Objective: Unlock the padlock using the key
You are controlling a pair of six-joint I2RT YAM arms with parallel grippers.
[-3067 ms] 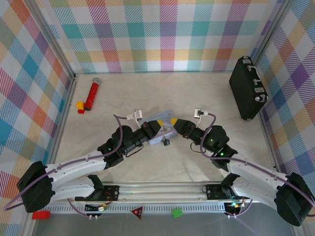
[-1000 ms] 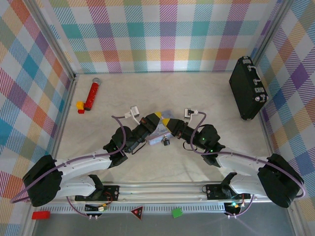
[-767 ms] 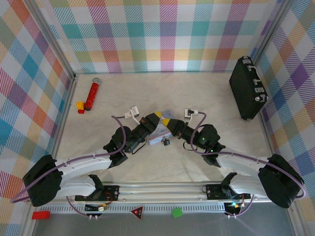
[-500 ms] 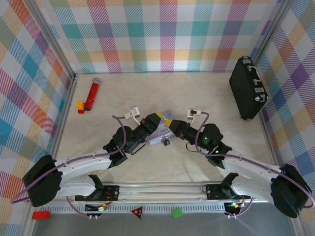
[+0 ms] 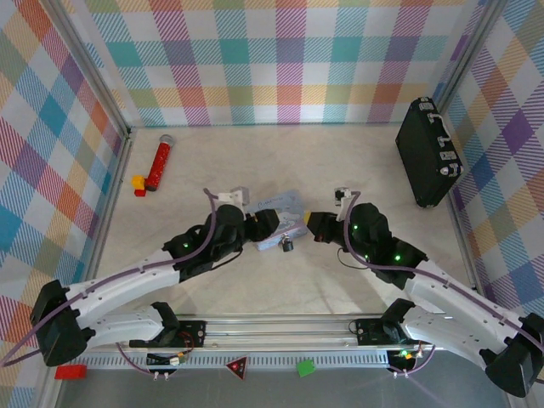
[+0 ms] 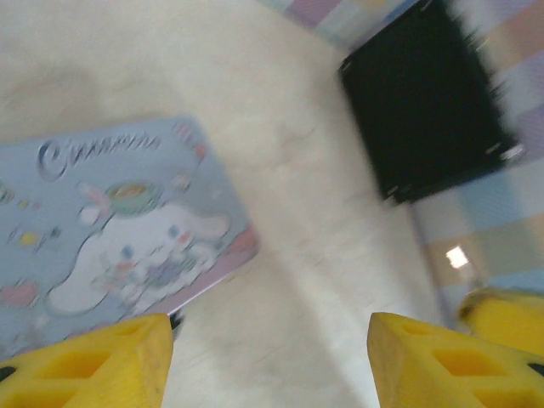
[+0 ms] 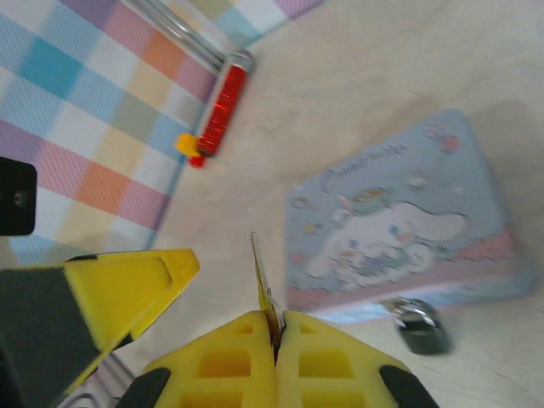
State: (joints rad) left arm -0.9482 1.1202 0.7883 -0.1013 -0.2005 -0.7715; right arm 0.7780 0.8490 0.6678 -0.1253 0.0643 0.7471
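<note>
Beside the tin [image 7: 399, 212], left gripper [image 6: 268, 344] has spread apart; right gripper [image 7: 276, 327] pinches the key [image 7: 259, 274].

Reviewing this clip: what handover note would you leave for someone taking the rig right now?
Left gripper: jaws open, empty, near the tin.
Right gripper: jaws shut on the key, blade sticking out.
Padlock: lies by the tin's edge, held by neither gripper.
Done: key in hand.
Left: steady the padlock, insert the key, turn.
</note>
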